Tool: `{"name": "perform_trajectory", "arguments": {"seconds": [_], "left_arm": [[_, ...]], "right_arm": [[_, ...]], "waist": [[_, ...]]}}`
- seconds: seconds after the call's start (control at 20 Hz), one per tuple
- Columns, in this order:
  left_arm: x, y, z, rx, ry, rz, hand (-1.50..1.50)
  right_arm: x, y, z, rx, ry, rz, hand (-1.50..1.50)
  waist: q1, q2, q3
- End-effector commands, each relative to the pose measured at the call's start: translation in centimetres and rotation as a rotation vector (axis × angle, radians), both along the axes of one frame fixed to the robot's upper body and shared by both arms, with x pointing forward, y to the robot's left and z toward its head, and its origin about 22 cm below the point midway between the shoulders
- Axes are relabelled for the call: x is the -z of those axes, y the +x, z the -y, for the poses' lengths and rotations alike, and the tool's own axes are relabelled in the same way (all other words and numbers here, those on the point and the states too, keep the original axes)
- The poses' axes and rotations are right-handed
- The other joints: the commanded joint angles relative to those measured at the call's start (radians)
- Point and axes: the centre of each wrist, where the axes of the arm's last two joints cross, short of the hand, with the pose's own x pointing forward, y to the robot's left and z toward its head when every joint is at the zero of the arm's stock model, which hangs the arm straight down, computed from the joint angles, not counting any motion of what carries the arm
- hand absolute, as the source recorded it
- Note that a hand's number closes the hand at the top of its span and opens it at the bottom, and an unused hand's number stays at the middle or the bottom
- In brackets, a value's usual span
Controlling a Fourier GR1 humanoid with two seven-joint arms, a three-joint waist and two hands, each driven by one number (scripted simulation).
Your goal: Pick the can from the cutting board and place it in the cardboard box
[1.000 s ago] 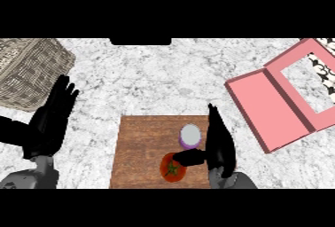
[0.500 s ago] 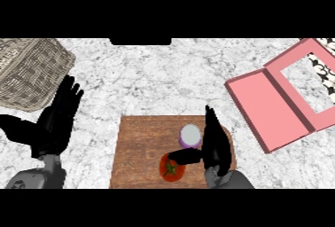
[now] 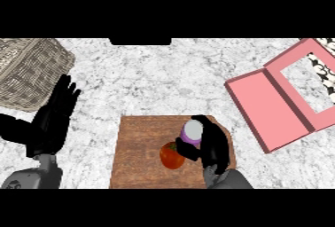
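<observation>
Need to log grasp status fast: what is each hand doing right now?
Left hand: open, fingers straight, holding nothing, left of the cutting board.
Right hand: curled round the can on the board.

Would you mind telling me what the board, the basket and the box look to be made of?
Board: apparently wood with a matte finish, given its brown streaked grain. Basket: looks like wicker, shown by the tan criss-cross weave. Box: probably cardboard, judging by its flat, thin pink panels with a matte look and a hinged flap with a cut-out window.
</observation>
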Motion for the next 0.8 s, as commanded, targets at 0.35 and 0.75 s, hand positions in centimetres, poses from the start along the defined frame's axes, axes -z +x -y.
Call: {"name": "perform_trajectory", "arguments": {"seconds": [0.35, 0.75], "left_arm": [[0.0, 0.3, -0.2, 0.0, -0.002, -0.002, 0.0], [-0.6, 0.3, 0.7, 0.041, -0.011, 0.008, 0.0]], "right_arm": [[0.1, -0.9, -2.5, -0.138, -0.19, 0.077, 1.5], [-0.3, -4.5, -9.0, -0.811, -0.51, 0.229, 1.5]], "waist": [[0.0, 0.001, 0.0], [0.032, 0.001, -0.001]]}}
